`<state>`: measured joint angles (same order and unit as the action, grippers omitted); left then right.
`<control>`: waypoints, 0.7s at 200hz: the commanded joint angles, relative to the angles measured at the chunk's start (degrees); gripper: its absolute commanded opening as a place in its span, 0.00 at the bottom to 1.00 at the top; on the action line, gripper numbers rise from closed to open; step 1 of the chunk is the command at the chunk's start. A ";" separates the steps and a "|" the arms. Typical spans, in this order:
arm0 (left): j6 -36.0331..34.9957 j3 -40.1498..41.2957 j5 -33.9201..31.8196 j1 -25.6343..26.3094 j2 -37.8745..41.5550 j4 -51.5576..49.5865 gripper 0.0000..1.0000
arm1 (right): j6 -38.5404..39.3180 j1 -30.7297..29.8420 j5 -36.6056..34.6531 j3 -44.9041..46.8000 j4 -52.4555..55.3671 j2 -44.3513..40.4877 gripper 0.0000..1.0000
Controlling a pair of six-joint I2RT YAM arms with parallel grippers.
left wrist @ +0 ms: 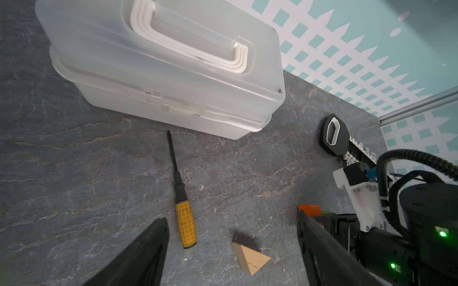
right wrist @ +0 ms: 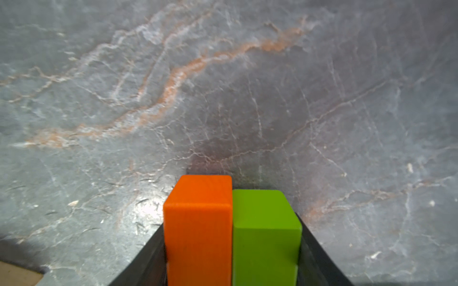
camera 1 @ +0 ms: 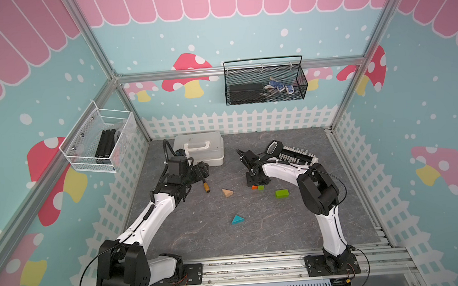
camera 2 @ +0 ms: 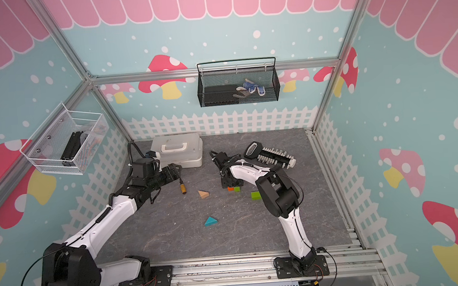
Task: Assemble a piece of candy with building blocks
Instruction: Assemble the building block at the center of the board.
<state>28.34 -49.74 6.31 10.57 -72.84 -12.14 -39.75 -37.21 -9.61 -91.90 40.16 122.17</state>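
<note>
In the right wrist view my right gripper (right wrist: pixel 231 225) is shut on an orange cuboid (right wrist: pixel 198 222) and a lime-green cuboid (right wrist: pixel 265 222), pressed side by side and resting on the grey table. Both top views show this pair (camera 1: pixel 257 187) under the gripper (camera 1: pixel 257 182). A second green cuboid (camera 1: pixel 282 193) lies to their right. The tan triangular prism (camera 1: pixel 227 192) lies to their left, and the teal prism (camera 1: pixel 237 219) sits nearer the front. My left gripper (left wrist: pixel 231 218) hangs open above the table, with the tan prism (left wrist: pixel 251 257) below it.
A yellow-handled screwdriver (left wrist: pixel 184 220) lies by the left gripper. Behind it stands a white lidded plastic box (camera 1: pixel 199 148). A black bit holder (camera 1: pixel 296 154) lies at the back right. Wire baskets (camera 1: pixel 265 81) hang on the walls.
</note>
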 commanded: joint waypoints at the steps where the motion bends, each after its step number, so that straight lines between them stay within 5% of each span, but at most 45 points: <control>1: 0.49 -0.45 0.62 -0.28 -0.29 -0.27 0.85 | 2.04 -0.14 -1.38 -1.27 1.95 1.05 0.55; 45: 0.40 -0.84 0.81 -0.28 -0.58 -0.48 0.85 | 0.84 -0.14 -0.76 -1.00 1.95 1.93 0.62; 140: 0.58 -1.24 1.13 -0.28 -0.95 -0.60 0.85 | -7.84 -0.16 -2.97 1.48 2.17 1.10 0.62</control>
<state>28.34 -49.76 6.52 10.57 -73.43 -12.19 -43.13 -37.23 -10.66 -91.83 40.97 122.63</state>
